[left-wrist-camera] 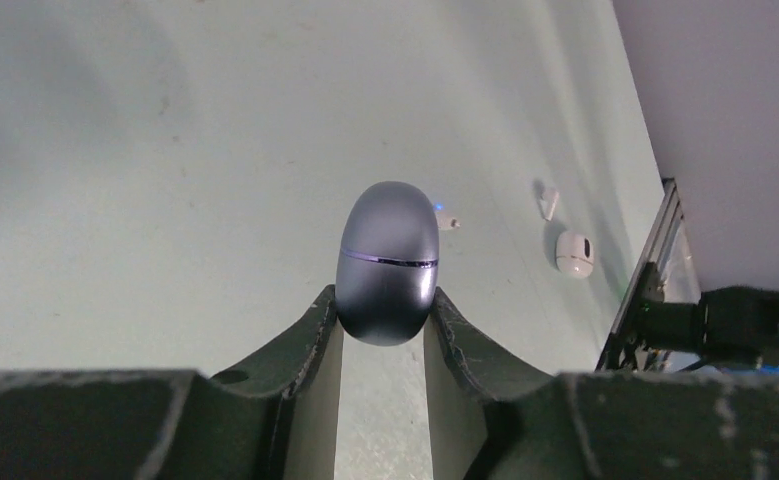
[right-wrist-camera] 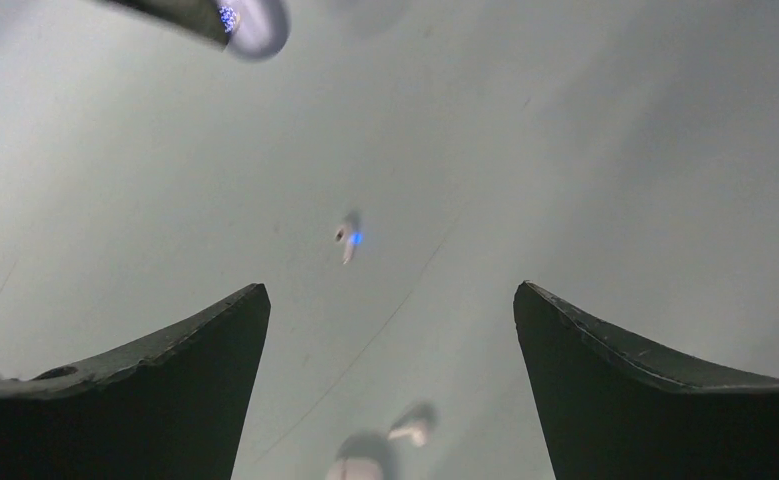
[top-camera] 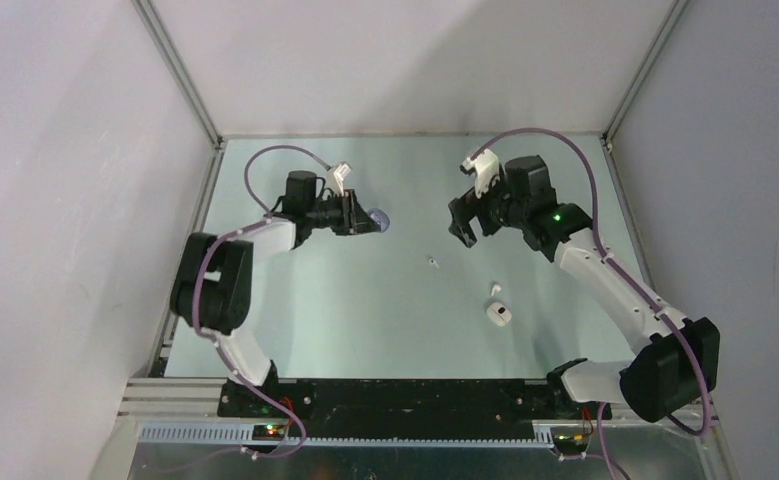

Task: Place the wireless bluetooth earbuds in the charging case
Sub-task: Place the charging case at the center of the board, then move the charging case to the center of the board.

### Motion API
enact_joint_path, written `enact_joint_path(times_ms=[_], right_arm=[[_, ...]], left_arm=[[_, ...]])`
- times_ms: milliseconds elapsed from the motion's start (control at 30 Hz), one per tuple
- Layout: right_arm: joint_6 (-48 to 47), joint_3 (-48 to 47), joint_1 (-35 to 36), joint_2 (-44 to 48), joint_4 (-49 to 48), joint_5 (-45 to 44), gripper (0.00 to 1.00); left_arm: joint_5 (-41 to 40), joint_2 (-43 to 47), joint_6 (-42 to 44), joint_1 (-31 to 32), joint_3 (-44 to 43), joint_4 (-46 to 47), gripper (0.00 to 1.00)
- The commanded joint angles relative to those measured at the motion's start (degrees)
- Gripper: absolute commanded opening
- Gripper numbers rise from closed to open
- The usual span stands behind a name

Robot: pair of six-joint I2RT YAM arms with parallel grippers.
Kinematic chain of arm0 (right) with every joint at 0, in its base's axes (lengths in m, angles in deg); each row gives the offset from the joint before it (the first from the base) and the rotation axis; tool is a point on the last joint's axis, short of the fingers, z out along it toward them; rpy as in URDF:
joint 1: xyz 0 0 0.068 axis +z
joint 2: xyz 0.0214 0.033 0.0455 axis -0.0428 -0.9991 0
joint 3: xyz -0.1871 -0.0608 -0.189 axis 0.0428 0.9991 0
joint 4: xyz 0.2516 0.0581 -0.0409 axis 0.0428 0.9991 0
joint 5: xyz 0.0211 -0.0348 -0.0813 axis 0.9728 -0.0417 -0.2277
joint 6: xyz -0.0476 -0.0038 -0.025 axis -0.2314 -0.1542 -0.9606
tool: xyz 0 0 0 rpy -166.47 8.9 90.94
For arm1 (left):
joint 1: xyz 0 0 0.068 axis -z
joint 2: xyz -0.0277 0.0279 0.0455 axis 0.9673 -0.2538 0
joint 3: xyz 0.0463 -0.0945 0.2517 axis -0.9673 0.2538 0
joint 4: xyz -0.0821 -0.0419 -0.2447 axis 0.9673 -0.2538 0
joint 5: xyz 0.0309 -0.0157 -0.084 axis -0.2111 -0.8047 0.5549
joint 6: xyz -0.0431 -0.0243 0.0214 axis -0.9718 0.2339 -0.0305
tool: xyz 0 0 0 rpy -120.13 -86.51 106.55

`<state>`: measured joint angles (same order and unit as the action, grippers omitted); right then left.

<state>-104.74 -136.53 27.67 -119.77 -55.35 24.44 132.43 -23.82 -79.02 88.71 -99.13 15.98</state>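
Gripping a closed charging case [left-wrist-camera: 387, 262], the left fingers [left-wrist-camera: 300, 355] are shown narrowed on its lower end, one finger pressed against each side. The case is egg-shaped and grey-purple, and a thin bright seam is seen around its middle. In the overhead view it projects from the fingers toward the right arm, over the far left part of the bench [top-camera: 345, 320]. It does not touch the bench.

The right fingers [right-wrist-camera: 165, 390] are spread wide, and nothing is held between them. They are poised over the far right part of the bench and are turned toward the left arm.

Three small items are seen lying loose on the bench, all apart from both sets of fingers. A blue-lit earbud [left-wrist-camera: 448, 221] is placed near the middle of the bench, between the two arms; in the right wrist view it is framed ahead of the open gap. A white stemmed earbud [left-wrist-camera: 548, 203] is located nearer the right arm. A white rounded object [left-wrist-camera: 574, 252] with a dark spot is set just beside that earbud, on the side nearer the arm bases. It cannot be identified with certainty.
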Motion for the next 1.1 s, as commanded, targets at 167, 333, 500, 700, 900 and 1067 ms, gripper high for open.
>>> enact_joint_path(times_ms=[167, 333, 500, 700, 900, 1067], right_arm=[[5.21, 4.8, -2.54, 1.24, 4.48, 6.28, 0.95], [5.76, 6.01, -3.87, 0.49, 5.97, 5.54, 0.94], [5.88, 6.02, -4.98, -0.49, 9.44, 4.37, 0.94], [-3.78, 6.02, -6.67, -0.45, 16.61, 2.92, 0.93], [-16.56, 6.63, -8.44, -0.27, 25.67, 0.04, 0.91], [-33.44, 10.37, -11.32, -0.59, 26.63, -3.64, 0.88]], left_arm=[[-0.77, -13.95, -8.79, -3.43, -11.52, -11.66, 0.07], [-5.62, -16.15, -8.43, -3.98, -13.24, -17.67, 0.14], [-9.56, -15.78, -7.52, -4.23, -13.93, -21.2, 0.19], [-13.86, -12.61, -6.06, -4.5, -13.15, -23.37, 0.58], [-16.01, -6.96, 2.1, -6.09, -15.59, -36.38, 0.76], [-18.44, 0.68, 5.31, -8.96, -14.16, -39.66, 0.78]])
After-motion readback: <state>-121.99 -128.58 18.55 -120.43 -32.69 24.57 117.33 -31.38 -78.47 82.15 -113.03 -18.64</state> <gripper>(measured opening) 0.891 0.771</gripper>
